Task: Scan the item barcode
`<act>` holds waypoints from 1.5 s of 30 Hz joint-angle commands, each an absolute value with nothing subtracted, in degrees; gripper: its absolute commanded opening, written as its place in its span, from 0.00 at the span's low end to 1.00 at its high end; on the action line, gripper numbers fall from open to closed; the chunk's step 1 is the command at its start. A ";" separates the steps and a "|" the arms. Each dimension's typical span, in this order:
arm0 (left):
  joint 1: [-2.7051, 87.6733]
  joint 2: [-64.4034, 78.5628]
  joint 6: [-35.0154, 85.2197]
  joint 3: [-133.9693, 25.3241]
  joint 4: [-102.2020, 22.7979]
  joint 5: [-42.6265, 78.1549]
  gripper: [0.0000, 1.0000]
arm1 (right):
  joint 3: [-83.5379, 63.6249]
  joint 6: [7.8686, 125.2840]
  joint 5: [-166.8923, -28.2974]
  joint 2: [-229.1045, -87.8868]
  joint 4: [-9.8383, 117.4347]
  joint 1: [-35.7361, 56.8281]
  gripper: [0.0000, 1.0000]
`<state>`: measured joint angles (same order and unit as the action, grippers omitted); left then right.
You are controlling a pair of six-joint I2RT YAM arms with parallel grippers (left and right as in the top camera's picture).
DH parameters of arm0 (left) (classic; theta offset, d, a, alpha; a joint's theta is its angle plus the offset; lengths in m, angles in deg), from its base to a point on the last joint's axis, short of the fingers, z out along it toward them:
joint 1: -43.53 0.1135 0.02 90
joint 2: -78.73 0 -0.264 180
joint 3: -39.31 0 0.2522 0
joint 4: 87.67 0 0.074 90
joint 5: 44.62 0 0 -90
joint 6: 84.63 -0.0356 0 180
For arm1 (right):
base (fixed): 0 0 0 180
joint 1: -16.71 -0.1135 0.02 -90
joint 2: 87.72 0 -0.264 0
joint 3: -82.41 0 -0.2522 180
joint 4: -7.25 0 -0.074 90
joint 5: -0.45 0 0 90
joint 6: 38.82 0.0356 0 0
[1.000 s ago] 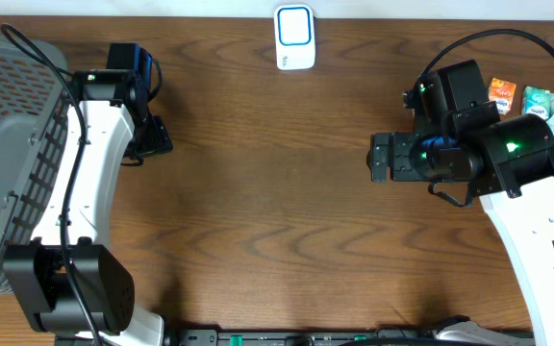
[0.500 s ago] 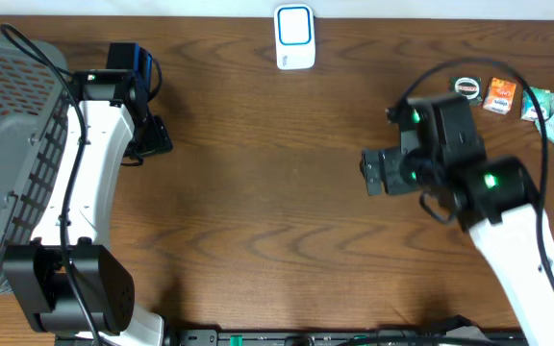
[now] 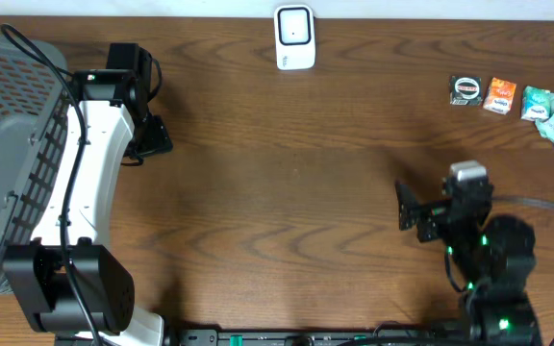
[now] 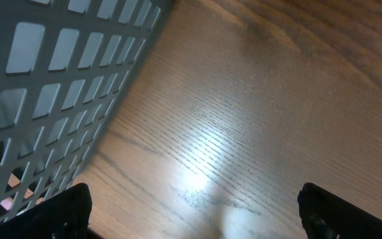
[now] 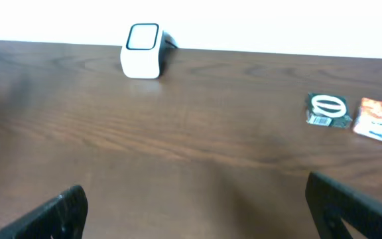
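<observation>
At the desk's [image 3: 287, 192] far right edge lies a sideways row: dark packet [image 3: 465, 89], orange packet [image 3: 500, 95], two green packets [image 3: 539, 103]. The dark one lies flat, near-square, long axis too close to call. The scanner [image 3: 294, 37] sits far centre, well apart, its length running front to back. Right gripper [image 5: 194, 189] gapes wide, empty. Left gripper [image 4: 194, 199] likewise, beside the basket [image 4: 58, 79].

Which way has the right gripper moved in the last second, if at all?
Yes. The right gripper drew back toward the near edge, away from the white scanner at the far edge.
</observation>
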<state>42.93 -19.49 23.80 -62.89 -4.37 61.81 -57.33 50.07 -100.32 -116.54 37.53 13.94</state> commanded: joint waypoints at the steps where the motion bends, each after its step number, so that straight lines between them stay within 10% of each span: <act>1: 42.93 -19.31 24.72 -63.44 -4.11 61.94 0.98 | -65.29 48.74 -101.71 -108.43 31.27 15.02 0.99; 12: 42.93 -19.31 24.72 -63.44 -4.11 61.94 0.98 | -83.47 48.76 -101.71 -95.76 8.59 15.02 0.99; 45: 42.93 -19.31 24.72 -63.44 -4.09 61.94 0.98 | -83.52 50.21 -90.46 -88.00 25.50 13.88 0.99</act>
<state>42.93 -19.49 23.78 -62.89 -4.33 61.81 -83.43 51.10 -91.22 -88.41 25.09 15.47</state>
